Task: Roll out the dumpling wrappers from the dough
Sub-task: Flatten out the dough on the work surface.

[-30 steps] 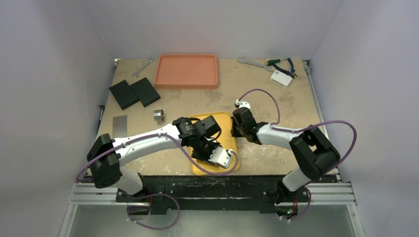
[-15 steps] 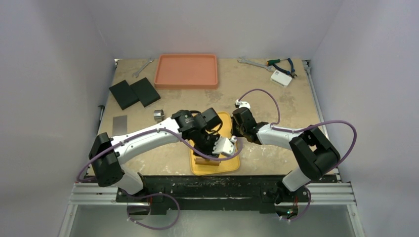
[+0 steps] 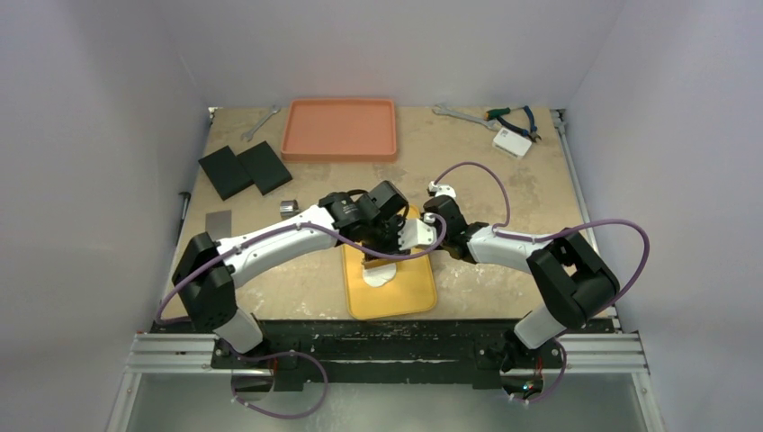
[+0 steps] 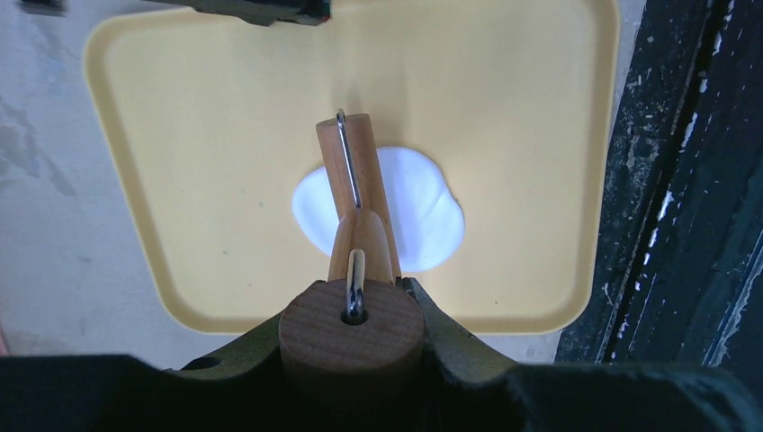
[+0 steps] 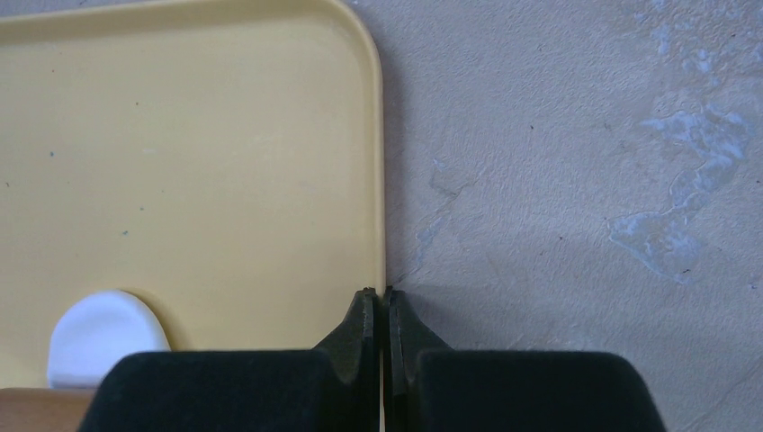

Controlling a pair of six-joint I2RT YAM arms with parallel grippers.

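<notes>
We see the left fingers [image 4: 438,331] have travelled from the near half of the yellow plastic tray [image 3: 396,304] up to about its middle, taking the wooden rolling pin [image 4: 353,326] along. The flat round white dough disc [image 3: 379,273], covered by the arm before, now lies in plain view mid-tray.

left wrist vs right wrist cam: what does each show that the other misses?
Left wrist only: the left hand gripping the wooden rolling pin, seen from its end above the dough disc, and the black frame past the tray.
Right wrist only: the right hand, shut, with its tips at the tray's edge.
Both: the yellow tray, the dough disc (only part of it in the right wrist view) and the table. The right wrist view's bottom corner also shows a sliver of wood, probably the pin.
</notes>
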